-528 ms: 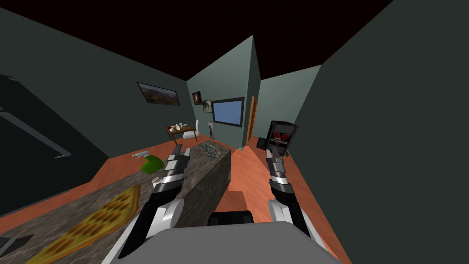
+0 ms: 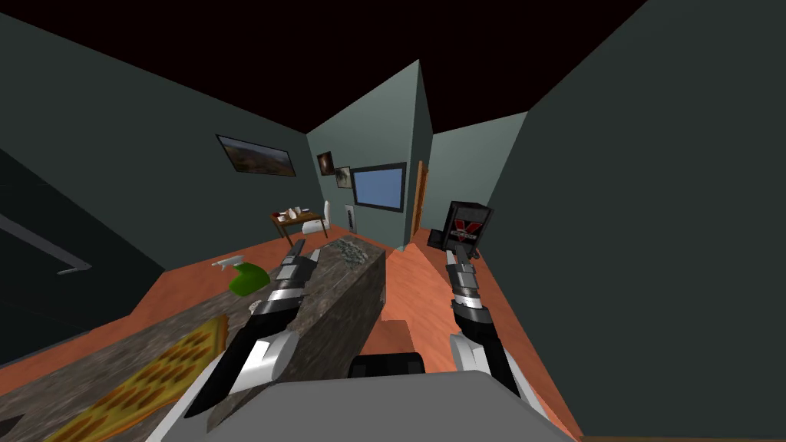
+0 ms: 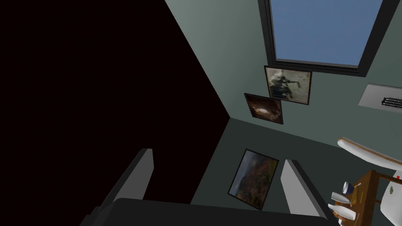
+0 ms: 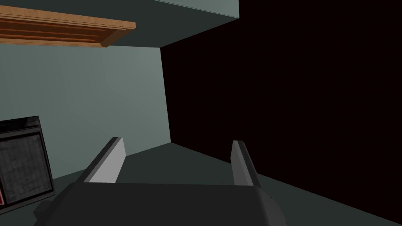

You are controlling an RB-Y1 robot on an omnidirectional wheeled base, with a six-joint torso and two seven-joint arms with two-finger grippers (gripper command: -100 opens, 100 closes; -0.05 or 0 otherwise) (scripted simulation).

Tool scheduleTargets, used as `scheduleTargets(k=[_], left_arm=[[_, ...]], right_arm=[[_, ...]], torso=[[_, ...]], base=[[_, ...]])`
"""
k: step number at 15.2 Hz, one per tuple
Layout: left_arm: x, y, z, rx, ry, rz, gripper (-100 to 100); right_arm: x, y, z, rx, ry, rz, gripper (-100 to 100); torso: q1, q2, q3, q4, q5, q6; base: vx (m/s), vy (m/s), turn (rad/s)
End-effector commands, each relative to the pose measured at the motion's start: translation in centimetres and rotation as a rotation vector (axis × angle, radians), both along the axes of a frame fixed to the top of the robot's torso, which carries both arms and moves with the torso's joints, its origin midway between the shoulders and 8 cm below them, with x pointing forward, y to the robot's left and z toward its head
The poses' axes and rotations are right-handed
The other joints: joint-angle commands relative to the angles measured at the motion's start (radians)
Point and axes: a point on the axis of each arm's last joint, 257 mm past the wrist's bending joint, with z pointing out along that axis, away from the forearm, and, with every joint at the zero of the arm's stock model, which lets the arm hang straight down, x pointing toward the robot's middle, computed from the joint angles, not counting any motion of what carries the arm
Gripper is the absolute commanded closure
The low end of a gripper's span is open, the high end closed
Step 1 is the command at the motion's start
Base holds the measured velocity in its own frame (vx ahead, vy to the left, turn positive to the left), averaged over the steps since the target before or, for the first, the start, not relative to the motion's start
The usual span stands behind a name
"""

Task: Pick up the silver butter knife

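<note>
Head view showing one long dark marbled stone counter (image 2: 345, 295), carrying one yellow-brown mat dotted with dark ovals (image 2: 153, 376), cut off at the frame's edge, one green spray bottle with a white trigger (image 2: 244, 276), one grey jumbled heap (image 2: 349, 250) at the far end and one small pale scrap (image 2: 255, 306) beside the left forearm. Failing to tell the silver butter knife apart among those last two, both too small. Gripping nothing: left gripper (image 2: 305, 248) hanging over the counter, right gripper (image 2: 457, 255) over the orange floor (image 2: 430, 288), two fingers each, standing wide apart.
</note>
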Motion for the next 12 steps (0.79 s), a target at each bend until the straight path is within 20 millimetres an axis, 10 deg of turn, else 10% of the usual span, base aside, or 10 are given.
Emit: scheduleTargets(k=[1, 12], left_arm=[[1.0, 1.1, -1.0, -0.024, 0.044, -0.004, -100], [3.8, 5.6, -4.3, -0.163, 0.206, -0.010, -100]], right_arm=[[0.0, 0.0, 0.0, 0.000, 0.000, 0.000, 0], [0.0, 0.0, 0.0, 0.000, 0.000, 0.000, 0]], torso=[[0.000, 0.000, 0.000, 0.000, 0.000, 0.000], [0.000, 0.000, 0.000, 0.000, 0.000, 0.000]], base=[[-0.015, 0.029, -0.067], [-0.014, 0.024, -0.078]])
